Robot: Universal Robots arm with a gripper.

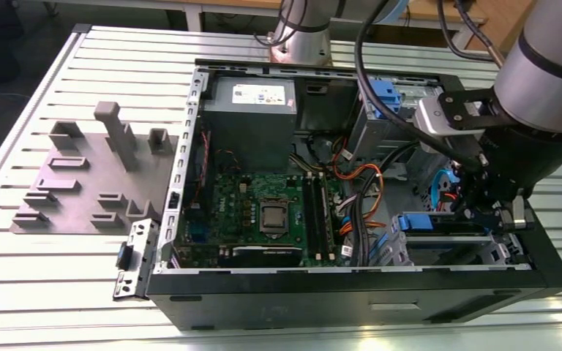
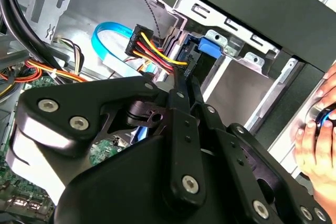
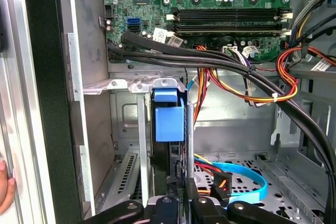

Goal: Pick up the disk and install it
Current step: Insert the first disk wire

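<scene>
Ribbed metal table (image 1: 47, 80) carries the open computer case (image 1: 359, 292); we see the gripper (image 1: 491, 216) pinching the disk (image 3: 169, 121) upright in its near-right drive bay.

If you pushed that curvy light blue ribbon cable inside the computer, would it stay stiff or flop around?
The light blue ribbon cable would probably flop: it is thin and flat, and it lies in a loose curve on the case floor. It likely weighs little. It would probably spring back some, since one end seems to run toward a plug.

The disk (image 3: 169, 121), blue-framed, stands on edge inside the metal drive bay (image 3: 131, 85).
</scene>
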